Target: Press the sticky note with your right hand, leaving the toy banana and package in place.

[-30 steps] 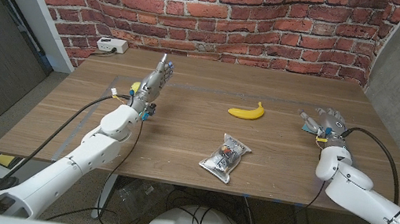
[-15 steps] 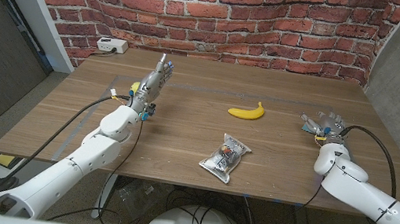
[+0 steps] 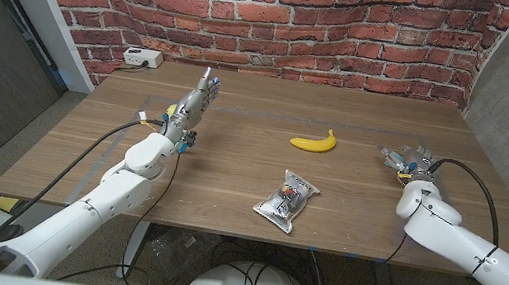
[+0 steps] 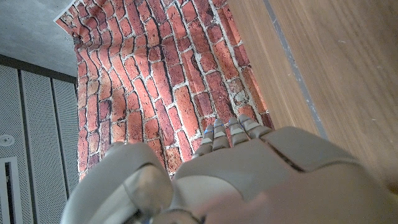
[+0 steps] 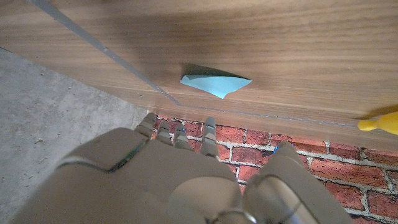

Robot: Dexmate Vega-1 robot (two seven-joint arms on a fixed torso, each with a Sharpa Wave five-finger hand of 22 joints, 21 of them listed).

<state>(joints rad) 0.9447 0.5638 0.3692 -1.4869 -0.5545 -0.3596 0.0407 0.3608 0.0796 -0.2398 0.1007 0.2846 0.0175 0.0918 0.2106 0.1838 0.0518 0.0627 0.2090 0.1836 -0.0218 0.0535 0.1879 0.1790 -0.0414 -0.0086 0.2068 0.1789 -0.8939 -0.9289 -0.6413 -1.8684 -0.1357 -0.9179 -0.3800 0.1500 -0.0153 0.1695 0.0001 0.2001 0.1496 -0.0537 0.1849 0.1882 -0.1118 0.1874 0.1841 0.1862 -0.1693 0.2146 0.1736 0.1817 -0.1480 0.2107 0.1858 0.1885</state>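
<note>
Nearest the robot, the clear package (image 3: 286, 200) lies at mid-surface, well apart from both hands — out of the way of any press. Beyond it the toy banana (image 3: 313, 142) rests alone, also untouched. To the right, the right hand (image 3: 409, 161) hovers with fingers spread and nothing in them, just over the light blue sticky note (image 5: 215, 83), which lies near the wooden surface (image 3: 231, 164) right edge; likely poised to come down on it. The left hand (image 3: 195, 103) stands idle, fingers straight and empty, at the far left.
</note>
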